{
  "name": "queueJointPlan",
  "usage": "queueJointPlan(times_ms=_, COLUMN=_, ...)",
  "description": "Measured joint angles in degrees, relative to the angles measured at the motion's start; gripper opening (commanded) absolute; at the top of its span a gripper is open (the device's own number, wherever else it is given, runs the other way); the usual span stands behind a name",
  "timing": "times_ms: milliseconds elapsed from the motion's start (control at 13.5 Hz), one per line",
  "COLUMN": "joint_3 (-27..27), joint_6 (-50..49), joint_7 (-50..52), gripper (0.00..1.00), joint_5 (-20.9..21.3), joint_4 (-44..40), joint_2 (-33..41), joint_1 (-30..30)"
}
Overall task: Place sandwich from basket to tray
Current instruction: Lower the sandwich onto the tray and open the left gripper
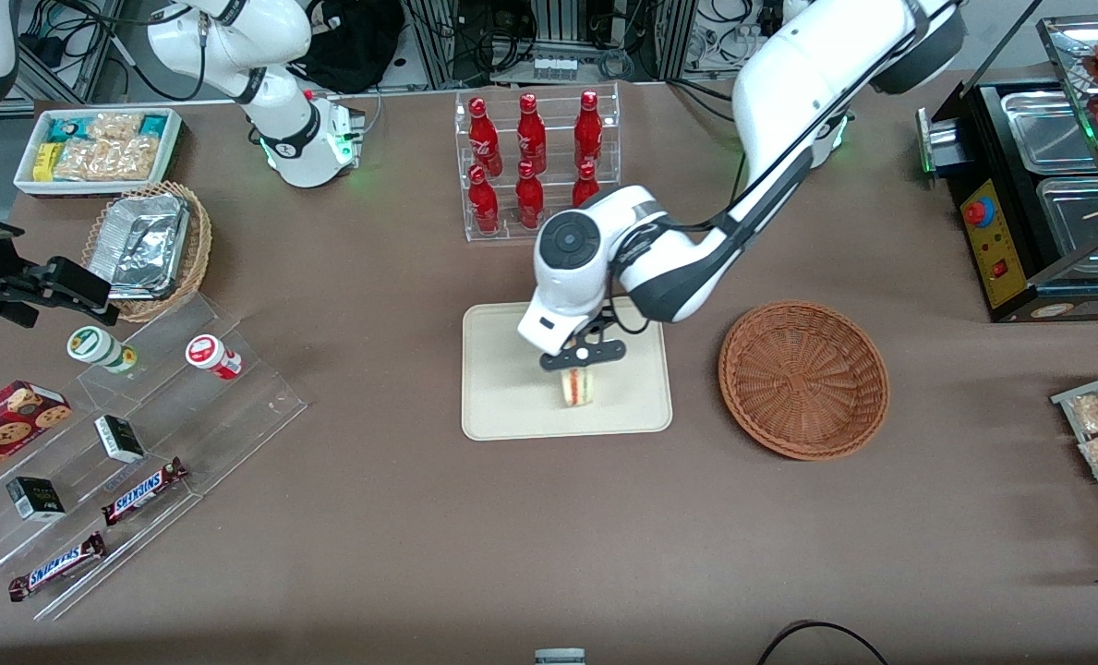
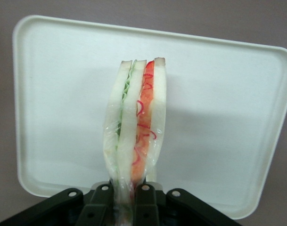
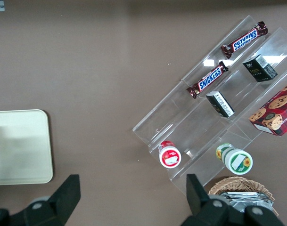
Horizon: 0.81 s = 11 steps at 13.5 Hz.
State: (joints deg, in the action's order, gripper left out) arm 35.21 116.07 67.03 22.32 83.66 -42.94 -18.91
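The sandwich [image 1: 576,386], a wrapped wedge of white bread with red and green filling [image 2: 136,136], hangs just above the cream tray [image 1: 502,406], over the part of it nearer the front camera. My left gripper [image 1: 582,356] is shut on the wedge's narrow end, its black fingers [image 2: 148,202] pinching the wrapper. The tray [image 2: 218,117] fills the wrist view beneath the sandwich. The reddish-brown wicker basket [image 1: 802,379] sits empty beside the tray, toward the working arm's end of the table.
A clear rack of red bottles [image 1: 535,162] stands farther from the front camera than the tray. Toward the parked arm's end are a tan basket with a foil container [image 1: 147,245], a white snack box [image 1: 96,148] and acrylic steps with Snickers bars [image 1: 142,489]. A black food warmer [image 1: 1038,194] stands at the working arm's end.
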Motion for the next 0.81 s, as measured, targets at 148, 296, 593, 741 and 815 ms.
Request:
queueJointPlan(times_ms=148, joint_3=-0.3, joint_6=-2.4, joint_7=0.5, gripper=0.02, joint_5=0.1, joint_4=-3.6, joint_2=-2.8, joint_1=-1.7)
queueJointPlan(times_ms=296, joint_3=-0.8, joint_6=-3.5, joint_7=0.5, gripper=0.02, joint_5=0.2, joint_4=-5.5, joint_2=-4.4, joint_1=-2.3)
queueJointPlan(times_ms=593, joint_3=-0.9, joint_6=-7.0, joint_7=0.5, gripper=0.02, joint_5=2.0, joint_4=-8.2, joint_2=-6.9, joint_1=-2.8)
queueJointPlan(times_ms=741, joint_3=-0.9, joint_6=-8.0, joint_7=0.2, gripper=0.03, joint_5=2.3, joint_4=-8.7, joint_2=-7.1, joint_1=-3.2)
queueJointPlan(times_ms=815, joint_3=-0.9, joint_6=-8.1, joint_7=0.2, gripper=0.04, joint_5=2.3, joint_4=-8.8, joint_2=-7.1, joint_1=-3.4)
